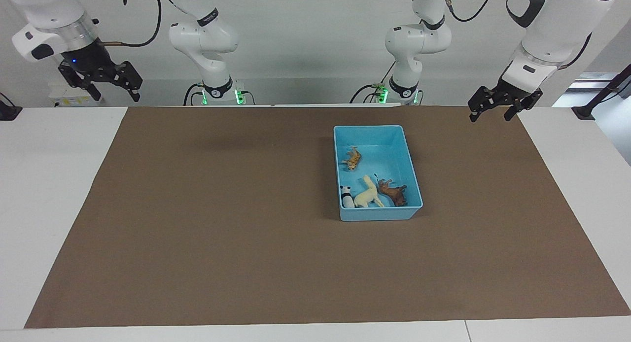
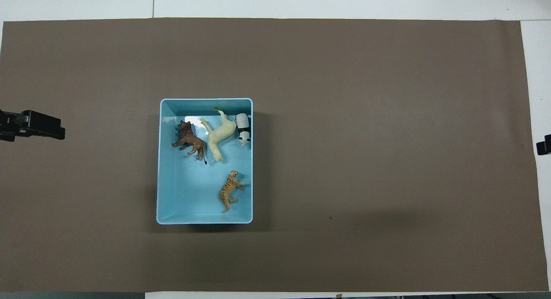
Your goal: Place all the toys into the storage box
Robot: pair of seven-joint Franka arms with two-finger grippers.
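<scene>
Since the tiger (image 2: 230,190), horse (image 2: 218,137), lion (image 2: 189,140) and panda (image 2: 243,133) all lay in the blue storage box (image 2: 205,101) at centre frame, the task looked finished; nothing remained to fetch. Only the facing view showed the right gripper (image 1: 101,81), upper left, and the left gripper (image 1: 494,105), upper right, fully, both spread and empty.

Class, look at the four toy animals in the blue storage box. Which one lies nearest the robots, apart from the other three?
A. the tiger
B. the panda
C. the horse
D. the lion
A. The tiger lies alone toward the robots' end of the storage box, while the horse, lion and panda cluster at the end farther from them.
</scene>
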